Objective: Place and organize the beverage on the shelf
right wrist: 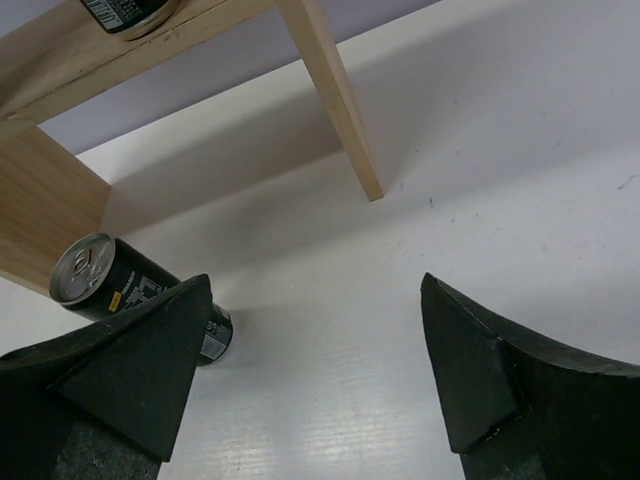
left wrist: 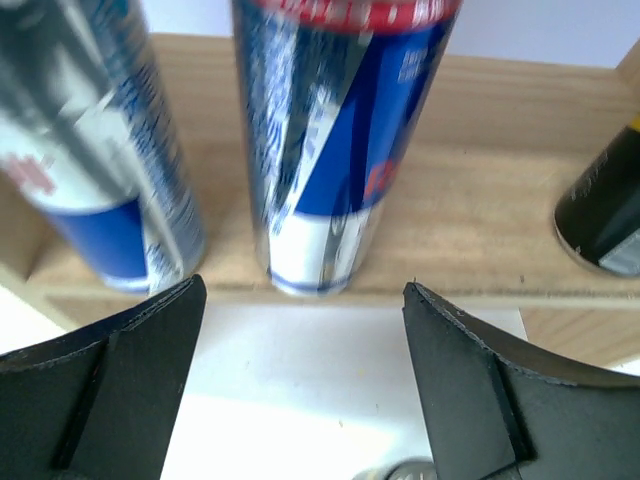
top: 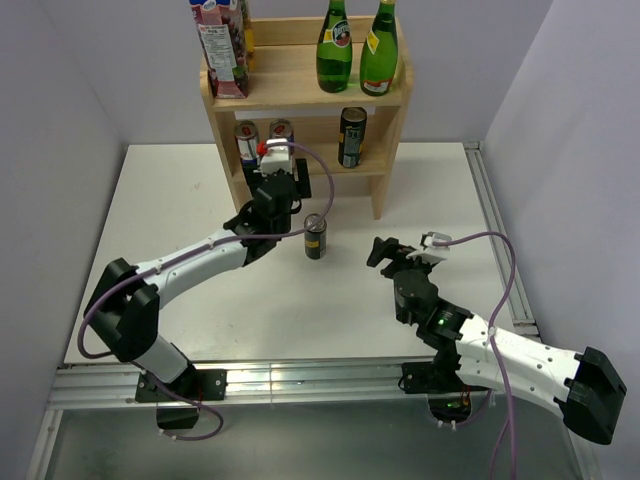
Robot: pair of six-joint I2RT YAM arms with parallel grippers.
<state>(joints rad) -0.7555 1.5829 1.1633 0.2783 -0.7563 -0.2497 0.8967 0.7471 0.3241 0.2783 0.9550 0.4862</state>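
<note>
Left gripper [left wrist: 303,360] jaws wide, nothing held. Matte black fingers [left wrist: 120,380] flank a slim blue/silver cyl can [left wrist: 330,150] standing on shelf [top: 392,140] lower tier, no contact. 2nd blue/silver can [left wrist: 90,160] just left of it, glossy black can [top: 351,137] further right. Shelf = light wood, far centre of white table [top: 180,200]. Top tier: carton [top: 222,45] left, green glass btls [top: 335,50] x2 right. Right gripper [right wrist: 315,370] also wide, empty, over table. Black can w/ silver lid [top: 316,238] upright on table, left of it.
</note>
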